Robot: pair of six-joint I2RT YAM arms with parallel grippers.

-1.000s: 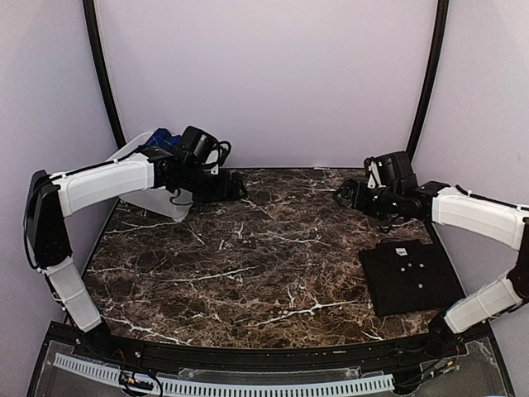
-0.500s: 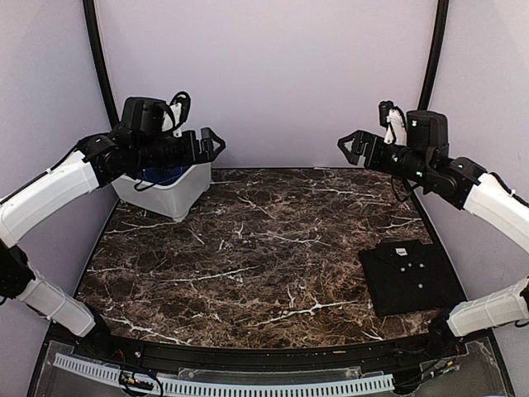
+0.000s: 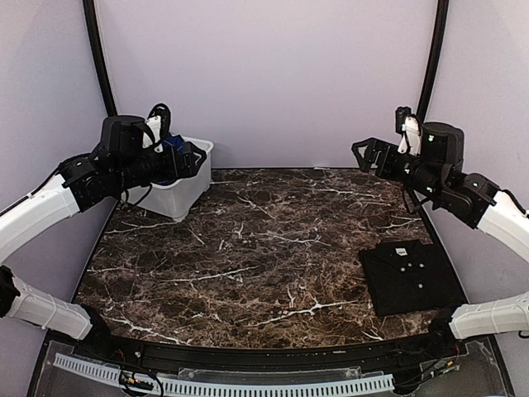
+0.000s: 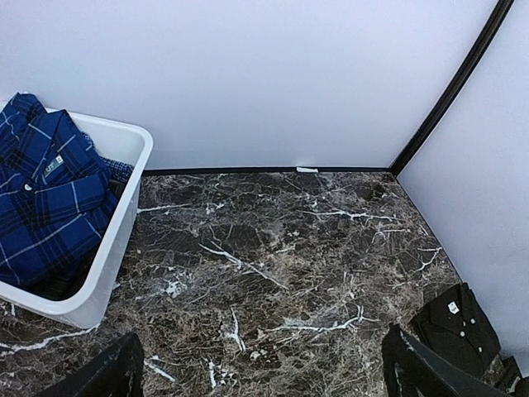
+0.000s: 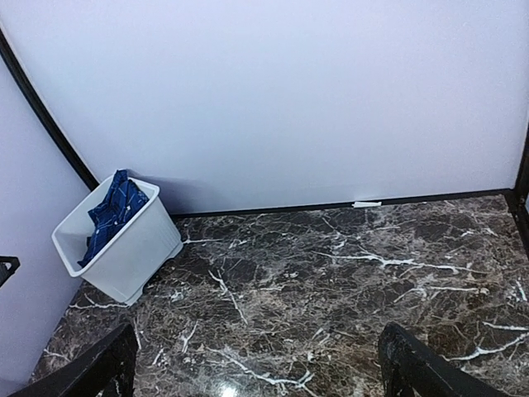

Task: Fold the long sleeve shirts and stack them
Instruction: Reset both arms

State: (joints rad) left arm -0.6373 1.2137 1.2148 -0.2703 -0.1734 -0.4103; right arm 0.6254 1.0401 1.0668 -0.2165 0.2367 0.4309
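While the black shirt (image 3: 411,277) lies folded, the blue checked shirt (image 4: 45,207) waits in the tub (image 4: 116,240); left gripper (image 3: 197,157) and right gripper (image 3: 365,155) gape empty.

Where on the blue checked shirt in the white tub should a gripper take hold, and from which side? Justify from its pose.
Probably the raised folds near the collar of the blue checked shirt, from above: it lies heaped inside the white tub, whose walls block sideways approaches.
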